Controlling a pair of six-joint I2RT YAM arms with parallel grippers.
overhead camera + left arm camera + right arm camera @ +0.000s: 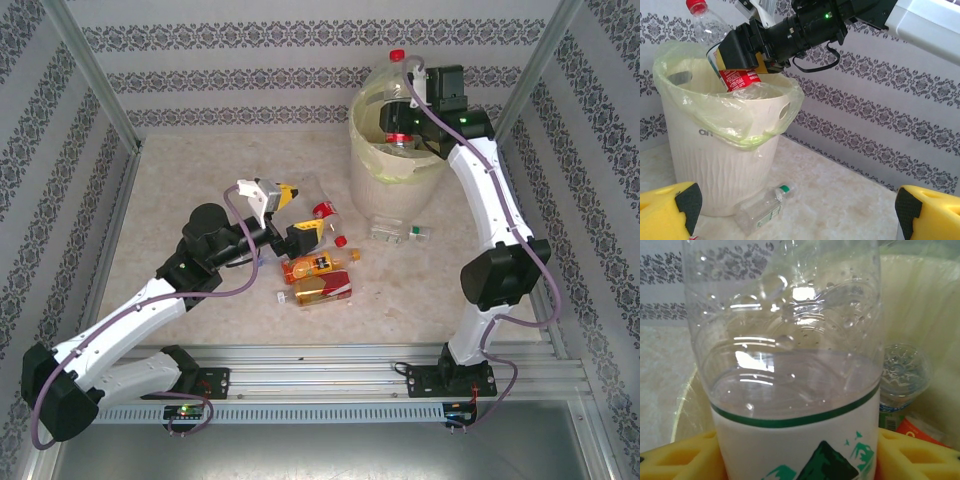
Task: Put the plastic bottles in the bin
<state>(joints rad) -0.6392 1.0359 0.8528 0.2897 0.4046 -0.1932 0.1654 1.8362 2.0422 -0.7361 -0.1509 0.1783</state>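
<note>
My right gripper (402, 112) is letting go of a large clear bottle (392, 80) with a red cap, upright over the cream bin (372, 175). In the right wrist view yellow fingers (675, 457) are at both sides of its white, green-mountain label (790, 440). Other bottles (902, 371) lie inside the bin. My left gripper (290, 215) stands open above the table's middle; its wrist view looks at the bin (715, 165) and a clear green-capped bottle (762, 207) lying at its foot. A red-capped bottle (322, 210) and two orange bottles (320, 265) lie near the left gripper.
The bin's clear bag liner (735, 112) hangs over its rim. Patterned walls (300, 75) close in the table on three sides, with metal posts (95, 75) at the corners. The green-capped bottle (400, 233) lies between the bin and the right arm (495, 270).
</note>
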